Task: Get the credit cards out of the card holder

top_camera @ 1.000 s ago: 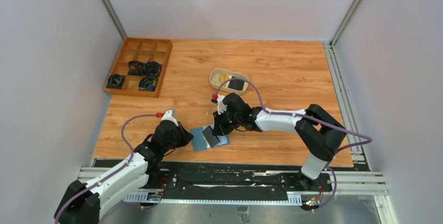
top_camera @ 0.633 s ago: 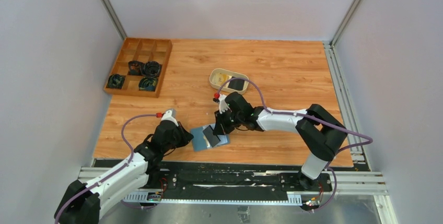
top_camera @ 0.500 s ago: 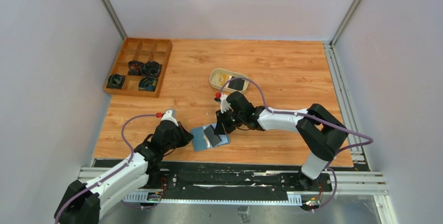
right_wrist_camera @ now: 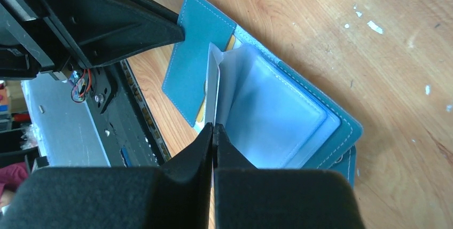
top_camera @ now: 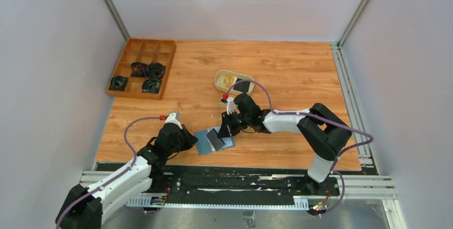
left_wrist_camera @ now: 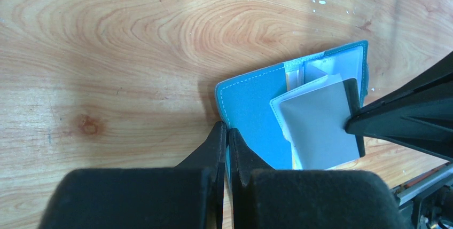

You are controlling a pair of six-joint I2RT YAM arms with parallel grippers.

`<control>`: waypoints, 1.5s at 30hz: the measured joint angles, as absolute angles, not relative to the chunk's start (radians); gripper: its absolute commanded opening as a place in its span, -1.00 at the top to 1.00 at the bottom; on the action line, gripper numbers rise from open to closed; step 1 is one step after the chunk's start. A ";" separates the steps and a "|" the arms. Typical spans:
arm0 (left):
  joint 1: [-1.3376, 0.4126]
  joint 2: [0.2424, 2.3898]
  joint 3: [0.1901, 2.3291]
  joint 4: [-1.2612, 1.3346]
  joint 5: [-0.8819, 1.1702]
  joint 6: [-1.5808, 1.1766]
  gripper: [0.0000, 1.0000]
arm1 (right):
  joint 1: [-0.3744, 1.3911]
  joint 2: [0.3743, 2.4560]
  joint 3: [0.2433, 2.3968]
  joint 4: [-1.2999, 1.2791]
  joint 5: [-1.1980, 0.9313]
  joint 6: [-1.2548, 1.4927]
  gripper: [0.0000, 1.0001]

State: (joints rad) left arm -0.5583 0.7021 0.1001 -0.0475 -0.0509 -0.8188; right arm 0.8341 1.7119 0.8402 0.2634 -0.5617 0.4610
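Observation:
The teal-blue card holder (top_camera: 204,142) lies open on the table near the front edge. My left gripper (top_camera: 192,139) is shut on the edge of its left cover (left_wrist_camera: 251,106), jaws pinched together at the rim (left_wrist_camera: 227,131). My right gripper (top_camera: 225,131) is shut on a thin dark credit card (top_camera: 216,139) that stands tilted up from the light blue sleeves (right_wrist_camera: 272,111). The card shows grey with a black rim in the left wrist view (left_wrist_camera: 320,125) and edge-on in the right wrist view (right_wrist_camera: 212,87). A tan-gold card edge (right_wrist_camera: 233,42) peeks from a pocket.
A beige oval dish (top_camera: 219,78) behind the right gripper holds a black card (top_camera: 243,86) and a tan-gold one (top_camera: 227,79). A brown wooden compartment tray (top_camera: 141,68) with dark coiled items stands at the back left. The black base rail (top_camera: 240,178) runs close in front of the holder.
The right gripper has turned slightly with the card held in it. The left gripper and the card holder have stayed in place.

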 measured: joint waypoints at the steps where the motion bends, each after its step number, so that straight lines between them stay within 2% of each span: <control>1: -0.558 0.702 0.100 -0.048 -0.052 -0.819 1.00 | 0.832 1.727 0.840 0.281 -0.577 0.474 1.00; 9: -0.558 0.703 0.103 -0.052 -0.066 -0.814 1.00 | 0.817 1.799 0.840 0.371 -0.661 0.543 0.98; 14: -0.558 0.709 0.107 -0.056 -0.071 -0.811 1.00 | 0.805 1.806 0.835 0.398 -0.693 0.564 0.81; 21: -0.558 0.725 0.113 -0.054 -0.070 -0.811 1.00 | 0.774 1.811 0.809 0.433 -0.729 0.584 0.78; 27: -0.558 0.735 0.118 -0.054 -0.070 -0.811 1.00 | 0.768 1.827 0.807 0.469 -0.749 0.604 0.65; 38: -0.558 0.738 0.120 -0.054 -0.070 -0.811 1.00 | 0.746 1.832 0.769 0.532 -0.760 0.636 0.66; 45: -0.558 0.741 0.124 -0.055 -0.070 -0.810 1.00 | 0.736 1.832 0.754 0.562 -0.764 0.653 0.74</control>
